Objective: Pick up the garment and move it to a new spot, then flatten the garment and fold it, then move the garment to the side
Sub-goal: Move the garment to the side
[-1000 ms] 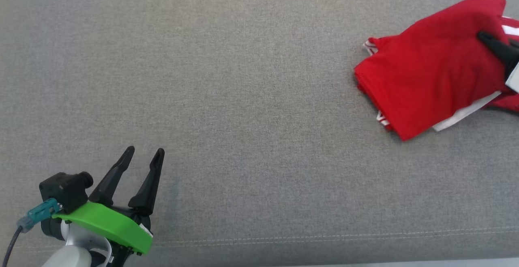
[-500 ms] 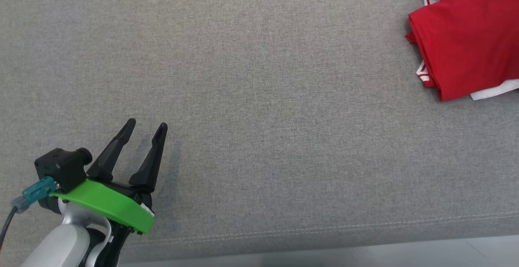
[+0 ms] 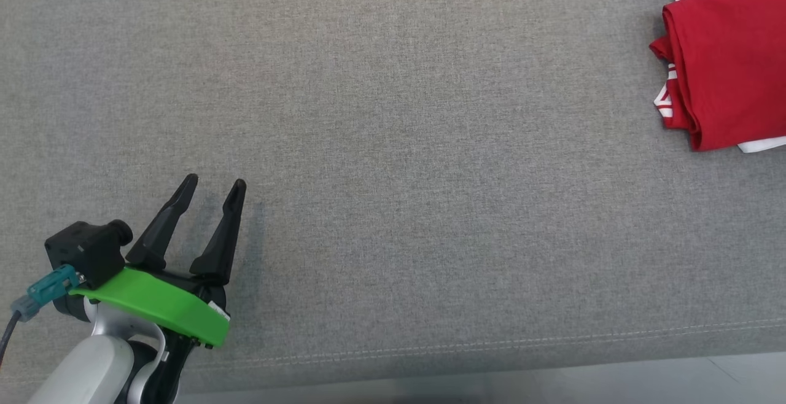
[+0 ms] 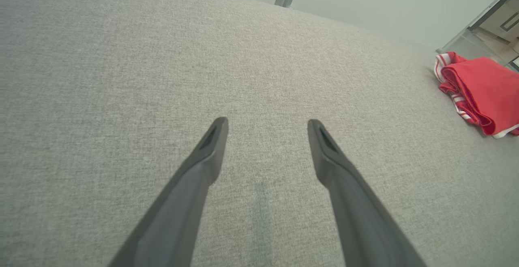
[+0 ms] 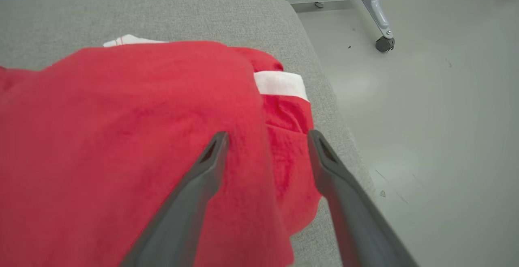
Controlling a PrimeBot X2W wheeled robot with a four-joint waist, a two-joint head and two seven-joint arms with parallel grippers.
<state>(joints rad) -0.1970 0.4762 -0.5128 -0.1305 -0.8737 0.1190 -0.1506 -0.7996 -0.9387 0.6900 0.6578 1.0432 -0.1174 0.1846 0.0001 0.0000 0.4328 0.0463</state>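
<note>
Left gripper (image 3: pixel 215 182): fingers wide apart, holding nothing, over the bare grey cushion (image 3: pixel 399 146), well apart from the garment (image 3: pixel 724 66). Right gripper (image 5: pixel 268 134): fingers also spread wide, nothing clamped between them. Its tips sit over the red cloth, but I cannot tell if they touch it. Garment lies folded at the cushion's right end near the edge, with white trim showing.

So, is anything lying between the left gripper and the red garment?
Nothing visible does: just grey cushion fabric runs from the open left gripper to the folded garment at the cushion's right end.
</note>
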